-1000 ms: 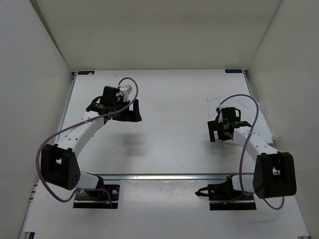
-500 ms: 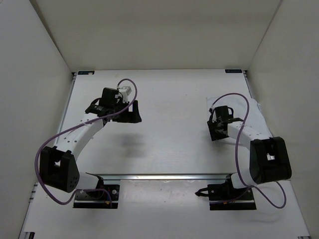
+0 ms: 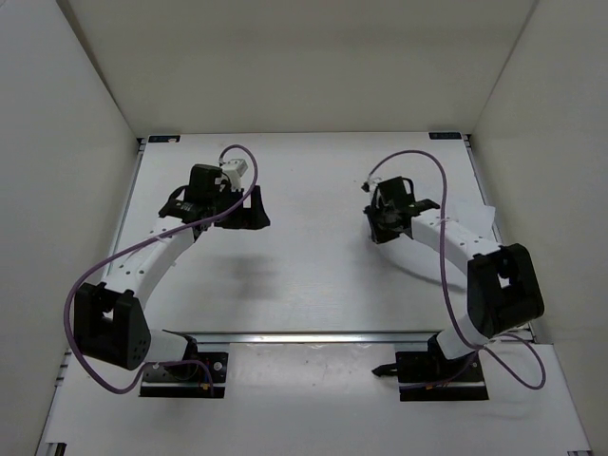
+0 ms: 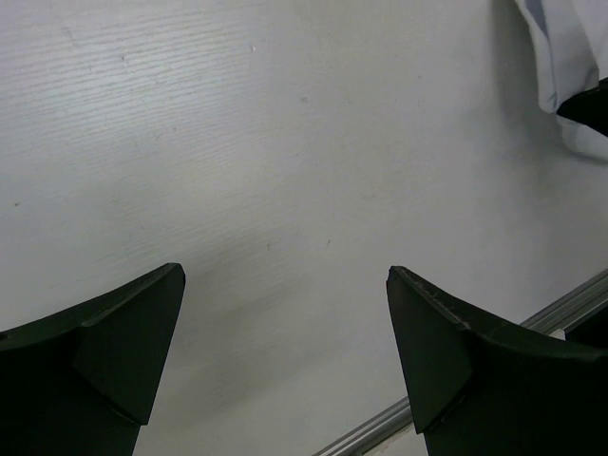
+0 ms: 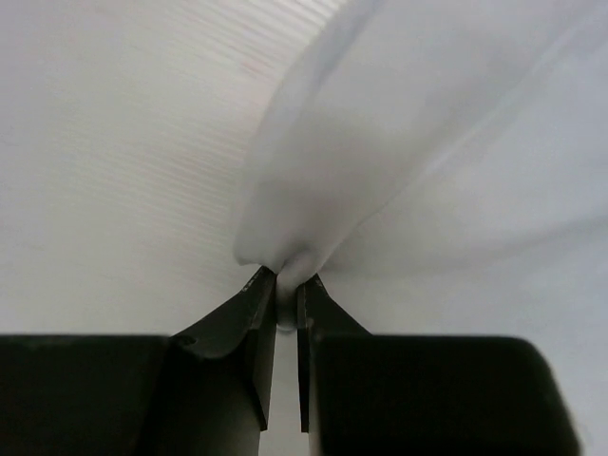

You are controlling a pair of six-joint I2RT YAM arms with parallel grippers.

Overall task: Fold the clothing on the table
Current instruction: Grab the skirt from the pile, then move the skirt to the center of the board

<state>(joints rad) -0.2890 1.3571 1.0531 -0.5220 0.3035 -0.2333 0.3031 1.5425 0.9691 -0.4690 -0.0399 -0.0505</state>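
Observation:
The clothing [image 3: 472, 213] is a thin white fabric piece lying at the right side of the table [image 3: 313, 275], partly under my right arm. My right gripper [image 3: 378, 228] is shut on a pinched fold of its edge. In the right wrist view the fabric [image 5: 427, 142] bunches between the gripper's [image 5: 287, 285] two dark fingers and stretches up and to the right. My left gripper [image 3: 249, 211] hovers over bare table at the left, open with nothing between its fingers [image 4: 142, 332]. A corner of the clothing [image 4: 570, 47] shows at the upper right of the left wrist view.
White walls [image 3: 85, 142] close in the table on three sides. A silver rail [image 3: 313, 335] runs across the near edge, in front of both arm bases. Black corner marks [image 3: 163, 139] sit at the far corners. Purple cables loop above each arm.
The right gripper went from open to shut on the clothing's edge and moved left and farther away, dragging the fabric toward the table's middle. The left arm barely moved.

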